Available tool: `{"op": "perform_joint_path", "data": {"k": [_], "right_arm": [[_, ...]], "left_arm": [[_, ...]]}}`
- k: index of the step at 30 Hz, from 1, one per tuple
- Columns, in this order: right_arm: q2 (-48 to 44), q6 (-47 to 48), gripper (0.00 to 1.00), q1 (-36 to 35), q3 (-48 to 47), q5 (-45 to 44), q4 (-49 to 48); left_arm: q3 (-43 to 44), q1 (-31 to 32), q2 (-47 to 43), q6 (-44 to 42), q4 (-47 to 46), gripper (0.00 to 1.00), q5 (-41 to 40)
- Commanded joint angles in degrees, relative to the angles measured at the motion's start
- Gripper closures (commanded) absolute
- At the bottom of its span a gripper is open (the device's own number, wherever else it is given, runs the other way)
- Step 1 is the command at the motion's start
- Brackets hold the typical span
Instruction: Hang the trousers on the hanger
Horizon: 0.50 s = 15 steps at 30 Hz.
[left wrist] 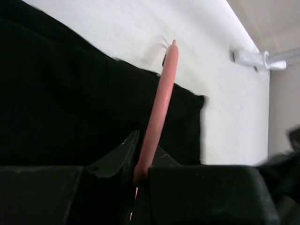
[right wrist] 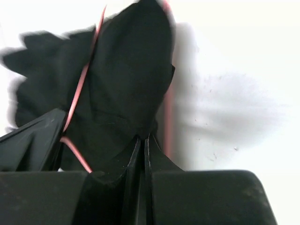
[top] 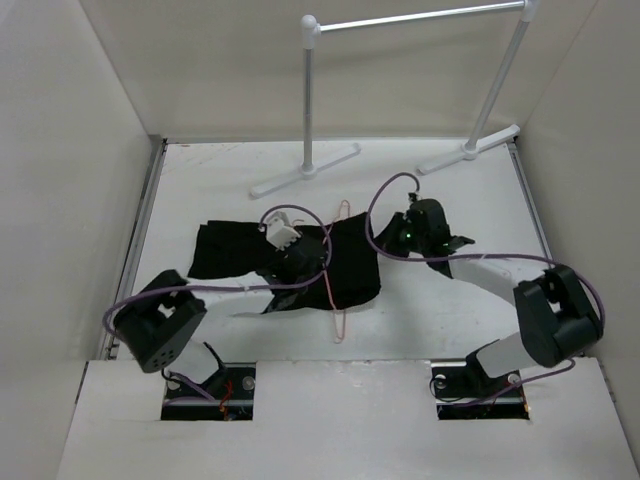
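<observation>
The black trousers lie crumpled across the middle of the table. The thin pink hanger lies through them, its hook pointing to the left. My left gripper sits over the trousers' middle. In the left wrist view it is shut on the hanger's pink wire, with black cloth behind. My right gripper is at the trousers' right edge. In the right wrist view its jaws are shut on a pinch of the trousers, and the hanger wire runs along the cloth's left side.
A white-and-grey garment rail stands at the back on two feet; one foot shows in the left wrist view. White walls enclose the table on the left, right and back.
</observation>
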<state>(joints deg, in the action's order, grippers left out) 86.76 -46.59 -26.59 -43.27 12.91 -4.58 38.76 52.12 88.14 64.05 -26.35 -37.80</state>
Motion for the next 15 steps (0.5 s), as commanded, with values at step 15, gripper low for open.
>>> {"op": "perform_joint_path", "data": {"k": [15], "right_arm": [[-10.6,1.7,0.8,11.5,7.0,-1.7,4.4]], "left_arm": [[-8.1,-13.0,-28.6,-14.7,17.6,0.99,6.9]]}}
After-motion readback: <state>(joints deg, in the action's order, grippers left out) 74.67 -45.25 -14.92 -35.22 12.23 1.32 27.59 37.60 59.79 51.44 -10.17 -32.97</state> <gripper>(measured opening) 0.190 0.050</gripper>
